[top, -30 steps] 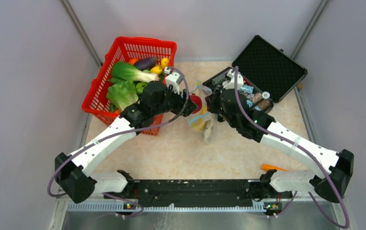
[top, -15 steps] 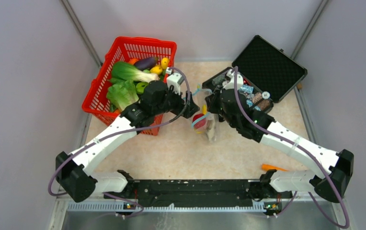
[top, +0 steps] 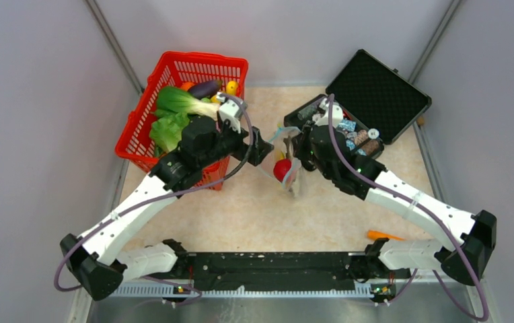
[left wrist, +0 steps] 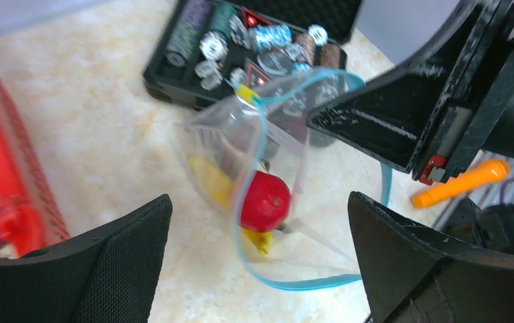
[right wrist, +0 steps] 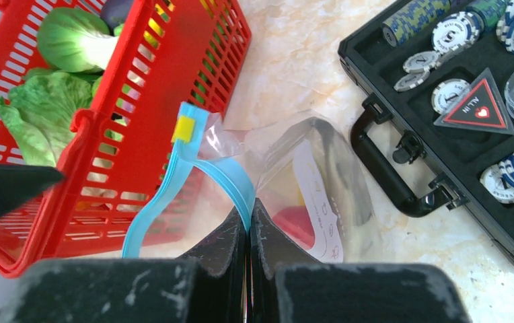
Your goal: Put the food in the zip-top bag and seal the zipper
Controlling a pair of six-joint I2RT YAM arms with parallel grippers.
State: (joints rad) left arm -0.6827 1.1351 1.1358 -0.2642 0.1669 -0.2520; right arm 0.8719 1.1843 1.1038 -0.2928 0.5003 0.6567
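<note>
Partly done: red fruit (left wrist: 264, 200), yellow piece (left wrist: 208, 183) in zip-top bag (left wrist: 221, 141); greens (top: 170, 131), eggplant (top: 204, 88) in basket (right wrist: 194, 40); zipper (right wrist: 224, 178) unsealed, clenched in right jaws; left jaws released.

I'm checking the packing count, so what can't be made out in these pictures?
- Left wrist view: the yellow pieces in the bag; the red ball and crinkled plastic hide their number.
- Right wrist view: the print on the bag's label is too small to read.
- Top view: the left arm covers part of the basket.
</note>
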